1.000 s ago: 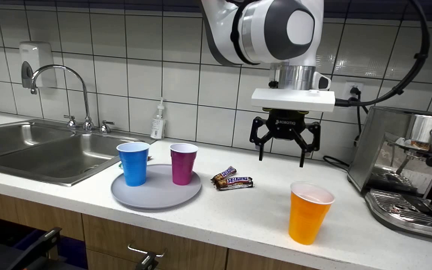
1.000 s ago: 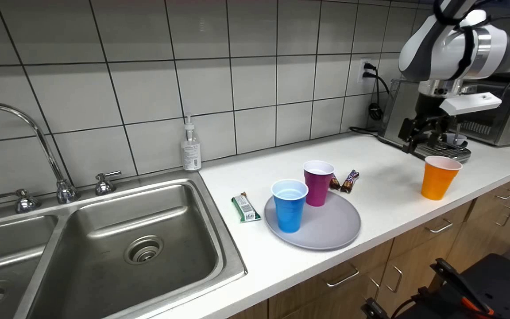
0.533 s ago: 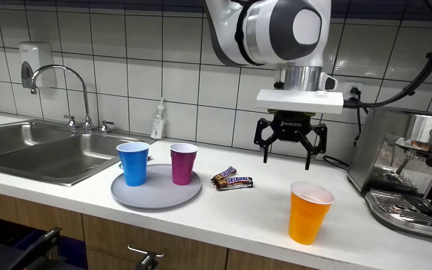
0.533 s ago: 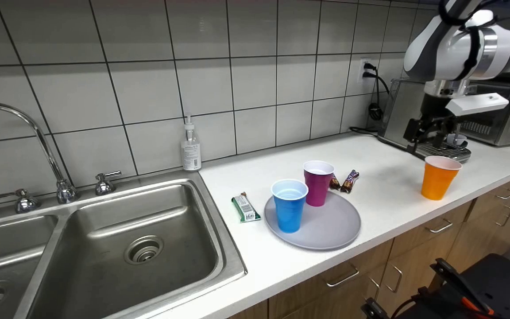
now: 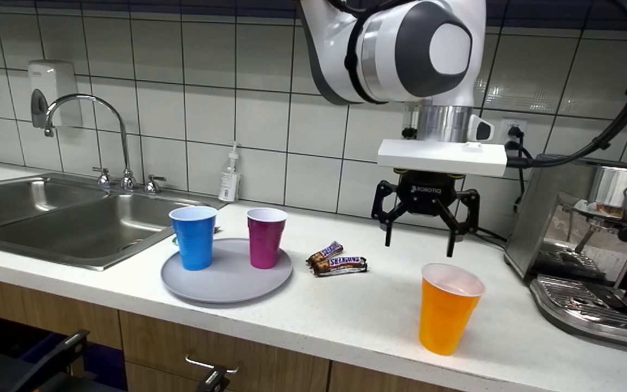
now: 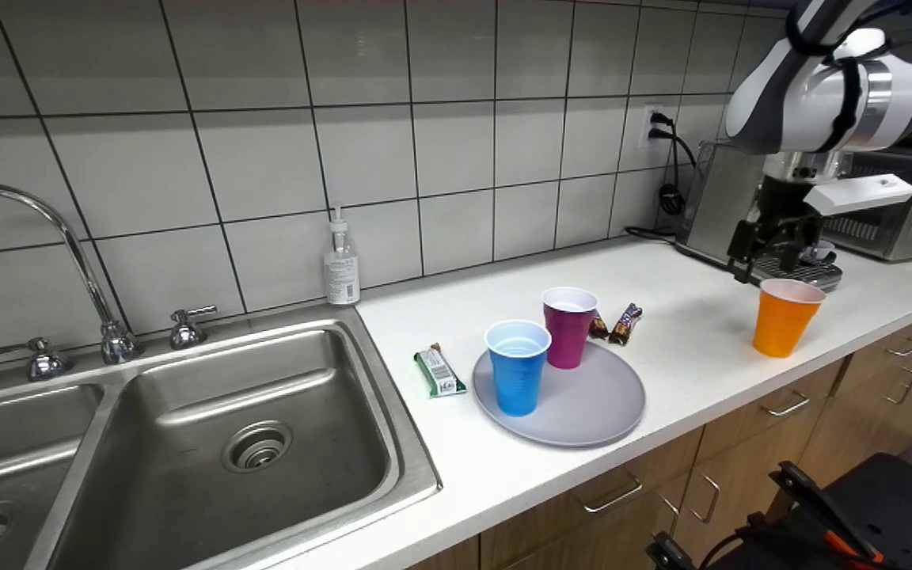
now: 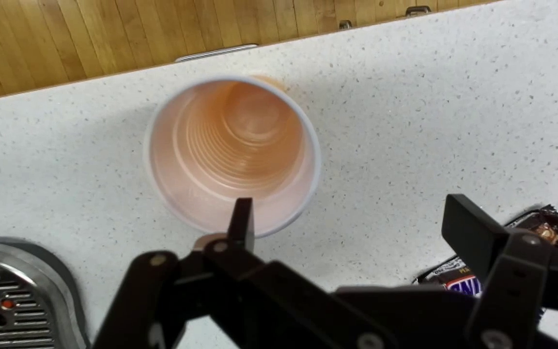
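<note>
- Claw state: gripper (image 5: 418, 249) is spread wide; nothing is held betw. the fingers (image 7: 242, 223); no contact w/ any item is shown.
- Work item: orange cup (image 5: 447, 316) is located lower right in an exterior view, upper ctr-left in the wrist view. It is placed upright on the countertop (image 5: 346, 305), near the front edge.
- Alignment (judged): in the wrist view the cup mouth is offset to the upper left of the finger gap, and one fingertip is seen across the rim. Lateral corr. is advised before any descent, so that the gap is ctr'd on the cup.
- Descent: slow, straight lowering is recommended, w/ one finger kept on each side of the cup wall. Rim strike is to be avoided, as the cup may be tipped.
- Grip: min. force is advised, below the rim; the wall is presumably thin and easily crushed.
- Arm pose: arm (image 5: 384, 60) is extended down from the top of frame; wrist is approx. vert., fingers are pointed down, at upper left of the cup in both exterior views.
- Clearance: Snickers bars (image 7: 464, 285) (lower right, wrist view) and coffee machine (image 5: 613, 185) (lower left, wrist view) are to be avoided during corr.
</note>
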